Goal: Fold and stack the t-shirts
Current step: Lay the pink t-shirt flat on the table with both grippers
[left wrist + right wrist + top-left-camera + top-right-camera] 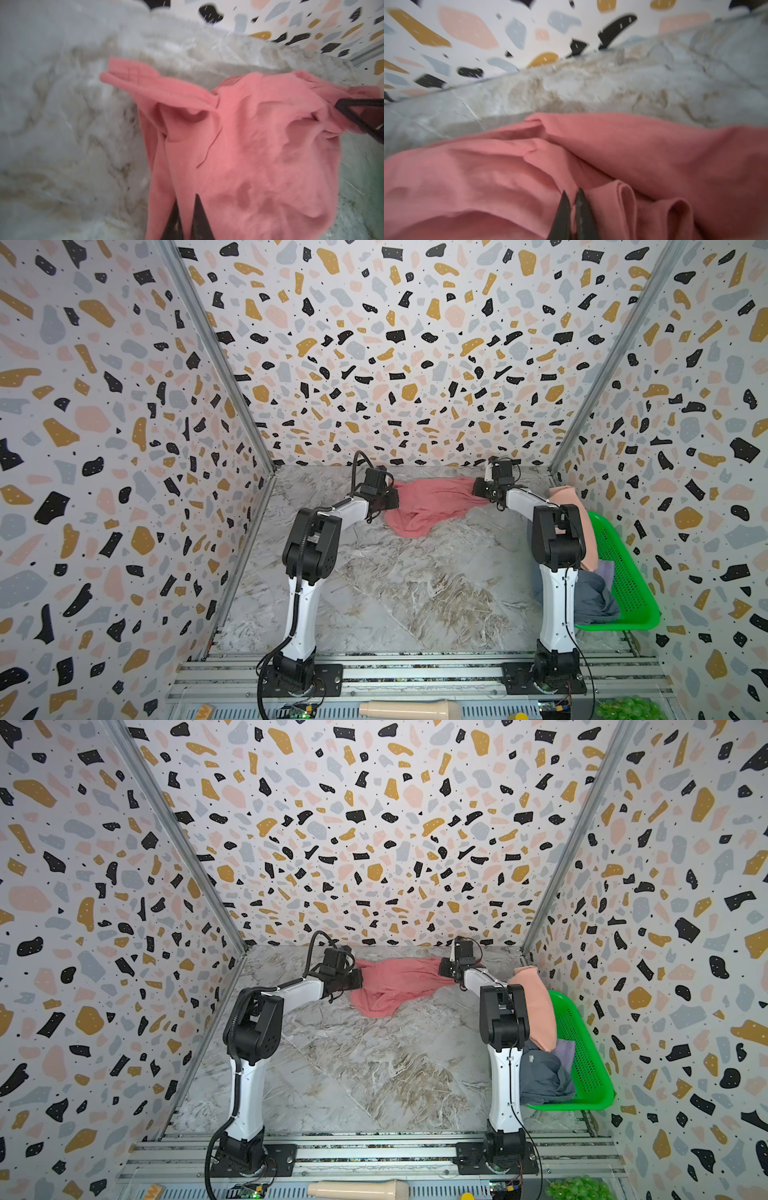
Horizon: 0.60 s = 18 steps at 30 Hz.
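A dusty rose-red t-shirt lies crumpled near the back wall of the marble table in both top views. My left gripper is shut on the shirt's left edge, with cloth pinched between its dark fingers. At the shirt's right end my right gripper is shut on a fold of the same shirt. The shirt stretches between the two grippers and sags onto the table. A peach t-shirt, a slate blue-grey one and a lavender one lie in the basket.
A green perforated basket stands at the right wall, behind the right arm. The terrazzo back wall rises just beyond the shirt. Marble table stretches toward the arm bases. A beige cylinder and green grapes lie at the front rail.
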Motion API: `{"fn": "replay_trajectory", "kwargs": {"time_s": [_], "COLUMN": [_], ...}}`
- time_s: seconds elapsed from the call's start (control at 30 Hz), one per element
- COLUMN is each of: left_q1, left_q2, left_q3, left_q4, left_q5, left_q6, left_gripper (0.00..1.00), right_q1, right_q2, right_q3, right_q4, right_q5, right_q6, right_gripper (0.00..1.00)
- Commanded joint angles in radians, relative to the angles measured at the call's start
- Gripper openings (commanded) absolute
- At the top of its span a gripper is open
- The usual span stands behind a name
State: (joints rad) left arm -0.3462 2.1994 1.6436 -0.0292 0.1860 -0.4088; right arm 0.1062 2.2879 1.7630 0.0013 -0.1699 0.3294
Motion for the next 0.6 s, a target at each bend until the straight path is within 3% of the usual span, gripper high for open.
{"fn": "replay_trajectory", "kwargs": {"time_s": [0.0,0.1,0.2,0.23,0.3,0.33,0.4,0.43,0.5,0.57], "left_q1": [0.058,0.095,0.106,0.106,0.106,0.106,0.106,0.106,0.107,0.108], "left_q2": [-0.151,-0.255,-0.403,-0.467,-0.586,-0.653,-0.774,-0.836,-0.932,-0.996], "left_q3": [0.126,0.133,0.018,-0.059,-0.248,-0.35,-0.535,-0.604,-0.672,-0.686], "left_q4": [0.052,0.074,0.087,0.099,0.126,0.136,0.138,0.13,0.101,0.073], "left_q5": [0.013,0.009,-0.032,-0.05,-0.087,-0.112,-0.188,-0.224,-0.274,-0.276], "left_q6": [0.005,0.007,0.06,0.078,0.085,0.076,0.052,0.041,0.033,0.046], "left_gripper": [0.03,0.03,0.04,0.1,0.4,0.6,0.75,0.8,0.86,0.9], "right_q1": [-0.02,-0.025,-0.026,-0.025,-0.025,-0.022,-0.025,-0.026,-0.032,-0.034], "right_q2": [-0.211,-0.33,-0.502,-0.572,-0.685,-0.739,-0.814,-0.841,-0.876,-0.902], "right_q3": [0.138,0.132,-0.075,-0.193,-0.451,-0.597,-0.807,-0.867,-0.899,-0.902], "right_q4": [0.131,0.195,0.264,0.296,0.342,0.368,0.399,0.377,0.303,0.269], "right_q5": [-0.114,-0.121,-0.113,-0.104,-0.051,-0.002,0.086,0.128,0.17,0.18], "right_q6": [0.007,-0.016,-0.045,-0.042,0.006,0.055,0.131,0.146,0.137,0.131], "right_gripper": [0.0,0.0,0.0,0.0,0.0,0.08,0.46,0.59,0.68,0.7]}}
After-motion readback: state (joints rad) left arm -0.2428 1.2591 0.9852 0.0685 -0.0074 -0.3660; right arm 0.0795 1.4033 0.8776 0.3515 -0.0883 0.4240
